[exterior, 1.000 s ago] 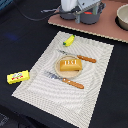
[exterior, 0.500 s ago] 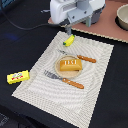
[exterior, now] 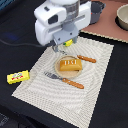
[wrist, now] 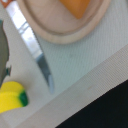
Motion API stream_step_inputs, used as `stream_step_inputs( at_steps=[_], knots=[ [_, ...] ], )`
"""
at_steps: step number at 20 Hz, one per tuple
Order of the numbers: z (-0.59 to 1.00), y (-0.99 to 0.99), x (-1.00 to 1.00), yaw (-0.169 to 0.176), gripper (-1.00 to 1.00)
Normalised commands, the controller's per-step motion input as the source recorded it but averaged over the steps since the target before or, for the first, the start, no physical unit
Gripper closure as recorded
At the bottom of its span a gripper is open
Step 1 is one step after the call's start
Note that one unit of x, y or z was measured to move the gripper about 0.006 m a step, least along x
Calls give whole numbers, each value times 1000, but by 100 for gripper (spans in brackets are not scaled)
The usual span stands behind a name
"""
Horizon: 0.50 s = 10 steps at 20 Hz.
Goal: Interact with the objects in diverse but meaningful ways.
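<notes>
My gripper (exterior: 65,42) hangs over the far edge of the striped placemat (exterior: 95,85), right above the green-tipped yellow banana (exterior: 68,44), which the white hand partly hides. Its fingers are not clear enough to read. In the wrist view the banana (wrist: 12,98) lies beside a silver knife blade (wrist: 34,48). The orange-yellow bread loaf (exterior: 70,65) rests on a tan round plate (exterior: 60,71). A yellow red-labelled box (exterior: 17,76) lies on the black table at the exterior view's left. A grey-blue pot (exterior: 98,10) stands at the back.
An orange-handled knife (exterior: 86,58) lies on the exterior view's right of the plate, and an orange-handled fork (exterior: 67,80) in front of it. A grey bowl-like pot (exterior: 122,17) sits on a pinkish surface (exterior: 107,27) at the back right.
The arm has come forward from the back of the table and lower, so the hand now covers part of the banana. The other things have not moved.
</notes>
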Motion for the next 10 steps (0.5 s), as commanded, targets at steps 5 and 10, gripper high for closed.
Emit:
stream_step_inputs(
  at_steps=[5, 10],
  knots=[
    [-37, -471, -484, 137, -100],
    [53, -378, -643, 101, -100]
  ],
)
